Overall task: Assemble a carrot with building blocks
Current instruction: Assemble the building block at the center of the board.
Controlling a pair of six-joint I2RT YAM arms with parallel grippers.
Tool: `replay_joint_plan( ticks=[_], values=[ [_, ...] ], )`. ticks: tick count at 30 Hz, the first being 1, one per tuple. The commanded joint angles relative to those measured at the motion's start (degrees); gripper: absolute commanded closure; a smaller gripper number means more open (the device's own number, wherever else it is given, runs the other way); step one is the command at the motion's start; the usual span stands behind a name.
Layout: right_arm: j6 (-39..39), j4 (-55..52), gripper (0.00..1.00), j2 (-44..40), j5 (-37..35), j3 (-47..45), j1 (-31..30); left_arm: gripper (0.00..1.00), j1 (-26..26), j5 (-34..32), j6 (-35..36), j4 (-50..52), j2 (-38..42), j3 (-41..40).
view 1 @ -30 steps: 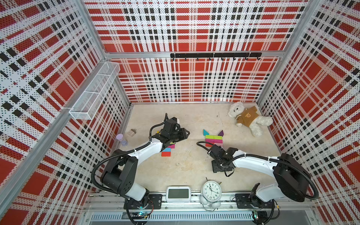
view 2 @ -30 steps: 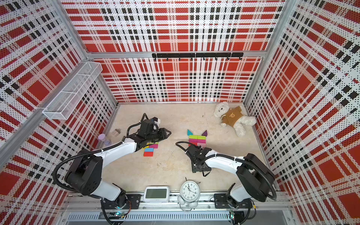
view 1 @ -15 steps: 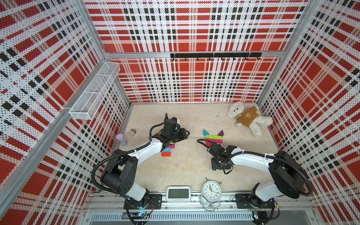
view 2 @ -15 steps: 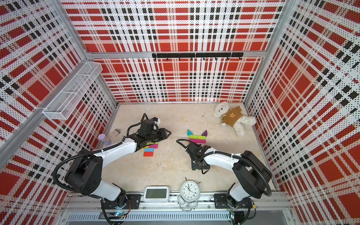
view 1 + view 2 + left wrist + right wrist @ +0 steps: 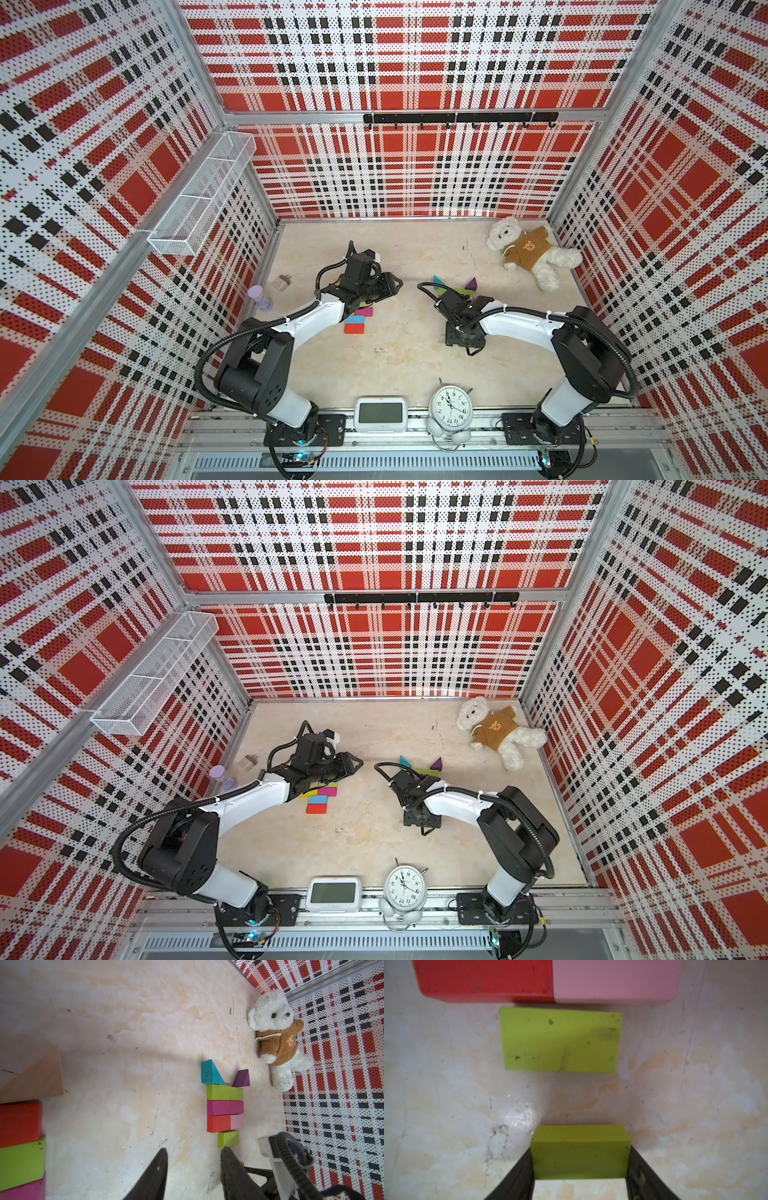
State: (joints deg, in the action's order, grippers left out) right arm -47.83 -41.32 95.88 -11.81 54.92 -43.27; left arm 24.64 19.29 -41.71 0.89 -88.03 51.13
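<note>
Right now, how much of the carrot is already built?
Done: teal wedge and purple wedge crowning three brick rows, then one placed lime brick. In hand: the right pincer grips a second lime brick. Remaining: probably the tip; spare blocks lie near the open left pincer.

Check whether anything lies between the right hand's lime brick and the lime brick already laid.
Nothing visible: only bare table separates the held lime brick from the laid lime brick.
</note>
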Motion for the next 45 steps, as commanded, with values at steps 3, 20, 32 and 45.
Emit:
replay_joint_plan(
  ticks=[3,20,32,45],
  values=[
    [0.09,1.15,0.37,2.71,0.04,2.67,1.23,0.54,-0.70,0.84,0.58,-0.27,0.15,0.08],
    [1.84,3.79,0.37,4.92,0.93,3.95,3.87,0.54,-1.02,1.10,0.30,-0.56,-0.04,0.02],
    [2.42,4.58,0.37,5.58,0.95,4.56,4.46,0.54,-1.04,1.10,0.14,-0.62,-0.15,0.02],
    [3.36,4.63,0.37,6.15,1.01,5.39,4.83,0.54,-0.74,1.08,0.03,-0.80,-0.79,0.10]
  ],
)
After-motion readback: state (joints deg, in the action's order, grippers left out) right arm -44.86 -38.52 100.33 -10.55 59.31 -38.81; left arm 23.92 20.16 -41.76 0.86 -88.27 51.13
